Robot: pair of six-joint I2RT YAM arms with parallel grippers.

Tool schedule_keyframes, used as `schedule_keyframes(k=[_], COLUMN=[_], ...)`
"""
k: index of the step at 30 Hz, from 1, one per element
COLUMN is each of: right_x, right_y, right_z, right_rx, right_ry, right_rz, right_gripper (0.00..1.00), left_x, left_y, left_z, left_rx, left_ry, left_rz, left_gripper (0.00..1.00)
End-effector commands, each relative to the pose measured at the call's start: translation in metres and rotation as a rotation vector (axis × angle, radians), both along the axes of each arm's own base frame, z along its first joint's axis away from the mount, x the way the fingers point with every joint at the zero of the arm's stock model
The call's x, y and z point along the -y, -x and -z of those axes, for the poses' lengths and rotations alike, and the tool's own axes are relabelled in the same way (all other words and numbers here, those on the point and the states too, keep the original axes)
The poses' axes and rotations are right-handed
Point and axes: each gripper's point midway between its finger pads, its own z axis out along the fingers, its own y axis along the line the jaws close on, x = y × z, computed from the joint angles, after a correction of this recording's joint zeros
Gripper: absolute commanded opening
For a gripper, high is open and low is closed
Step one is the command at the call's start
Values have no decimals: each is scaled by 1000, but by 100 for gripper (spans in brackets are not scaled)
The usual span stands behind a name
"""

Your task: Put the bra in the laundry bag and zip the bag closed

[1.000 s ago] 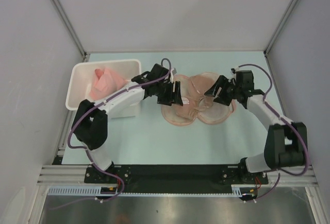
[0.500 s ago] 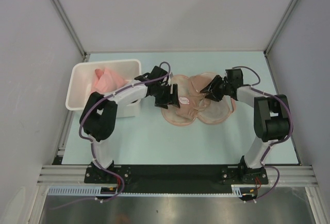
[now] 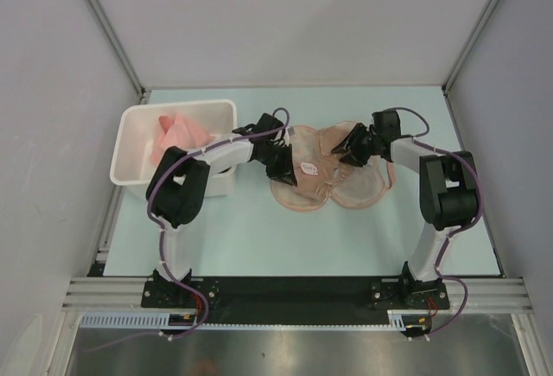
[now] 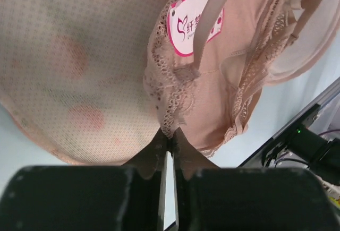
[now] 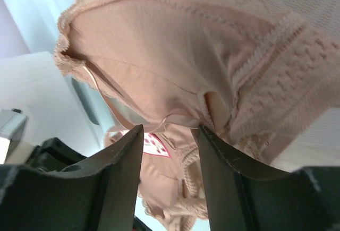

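- the beige, lace-edged soft-cup bra (image 3: 315,171) lies spread on the cream-peach printed fabric laundry bag (image 3: 370,189), mid-table on the pale green table (image 3: 259,229); whether it sits inside the lining or only on top, i cannot tell.
- handling, as i judge it: light, limp and stretchy, so it will sag and trail its straps rather than keep its shape. the lace can snag the zipper teeth.
- best holds look like the firmer lace hem or the band by the cups, not a thin strap.
- the left gripper (image 4: 167,138) has its jaws pressed together at the lace hem, apparently nipping it.
- the right gripper (image 5: 169,135) is spread wide, with bra fabric just past its tips and nothing held.
- count: one bra with two cups, one pink-rimmed pale tag (image 4: 183,25), one laundry bag, one white plastic bin (image 3: 130,125) holding one pink cloth (image 3: 177,137), and two grippers.
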Motion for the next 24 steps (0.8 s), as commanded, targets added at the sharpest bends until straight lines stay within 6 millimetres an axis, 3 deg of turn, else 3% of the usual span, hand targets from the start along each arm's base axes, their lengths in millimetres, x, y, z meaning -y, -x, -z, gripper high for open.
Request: schedule_keyframes(k=[1,3,7,11,13,15,16,18,24], right_x=[11,26,55,68,73,72,72,68,61], right_y=[9,8,8,-1,-10,-26,-31,-40,-32], right_z=[-34,-48,-67,-73,-67,-70,-59,-59,-40], right_rx=[31,59,48,75,96,153,139,144,77], right_ry=[104,161,195,196,224,231,233,216,216], right_rz=[-43,-44,-22,-19,-38,-53,-66,-78,-71], right_gripper=[53,57,65,68,69,69,69,68,61], left_x=[14,19,27,33,34,34,33,32,23], left_y=[-7,0,20,33,36,37,36,36,26], left_z=[-38,-43,-53,-72,-86,-88,-86,-84,-74], left_rx=[55,30,-38,-10,16,27,24,25,65], left_ry=[139,197,307,342,362,362,358,339,252], left_rz=[34,26,35,78,95,104,104,110,104], left_gripper=[4,0,4,32,41,45,47,51,56])
